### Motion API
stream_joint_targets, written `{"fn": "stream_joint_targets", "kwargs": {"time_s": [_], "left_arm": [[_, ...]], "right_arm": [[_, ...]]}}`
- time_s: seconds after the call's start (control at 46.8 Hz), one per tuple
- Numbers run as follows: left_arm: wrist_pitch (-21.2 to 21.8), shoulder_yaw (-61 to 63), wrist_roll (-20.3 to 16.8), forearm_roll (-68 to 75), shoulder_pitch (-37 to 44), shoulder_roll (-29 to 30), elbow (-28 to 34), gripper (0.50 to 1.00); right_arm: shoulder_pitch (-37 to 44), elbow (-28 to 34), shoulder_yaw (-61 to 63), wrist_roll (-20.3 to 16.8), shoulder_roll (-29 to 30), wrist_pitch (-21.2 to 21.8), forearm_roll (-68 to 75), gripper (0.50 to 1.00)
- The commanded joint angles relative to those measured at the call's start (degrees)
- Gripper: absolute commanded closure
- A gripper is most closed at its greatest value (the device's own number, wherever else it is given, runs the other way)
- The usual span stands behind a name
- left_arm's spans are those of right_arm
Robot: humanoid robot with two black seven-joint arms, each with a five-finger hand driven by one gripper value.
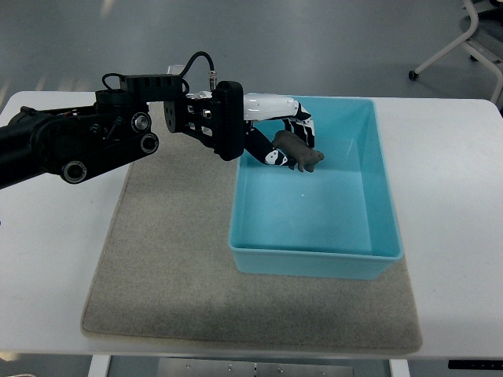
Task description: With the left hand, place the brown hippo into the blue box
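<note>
The left robot hand (289,140) reaches in over the far-left corner of the blue box (314,253), its fingers curled around the brown hippo (299,151). The toy hangs above the box floor, inside the line of the walls, so it looks carried there to be let go straight down; whether it already touches the bottom is hard to judge from this steep view. The forearm crosses the box's left wall from outside, which keeps the bulky wrist clear of the interior and leaves only the fingers and toy over the opening.

The box sits on a grey mat (165,267) spread on the white tabletop (448,204), its near wall well back from the mat's front edge. Inside, the floor shows bare from the hippo to the near and right walls, so a drop has plenty of room. The tight spot is the left wall just under the wrist: the hand would probably need to lift before pulling back. The right arm does not show.
</note>
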Motion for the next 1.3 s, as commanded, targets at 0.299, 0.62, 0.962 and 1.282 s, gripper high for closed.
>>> {"fn": "stream_joint_targets", "kwargs": {"time_s": [0.299,0.62,0.962,1.282], "left_arm": [[-0.4,2.1,0.0,0.0,1.6,-1.2,1.3,0.802],[-0.3,2.1,0.0,0.0,1.6,-1.3,1.4,0.772],[2.0,-0.1,-0.1,-1.8,0.5,-1.4,5.1,0.690],[5.8,-1.5,-0.1,-14.2,-0.4,-1.1,9.9,0.538]], "right_arm": [[0.0,0.0,-0.1,0.0,0.0,0.0,0.0,0.564],[0.0,0.0,-0.1,0.0,0.0,0.0,0.0,0.564],[0.0,0.0,0.0,0.0,0.0,0.0,0.0,0.564],[0.0,0.0,0.0,0.0,0.0,0.0,0.1,0.564]]}}
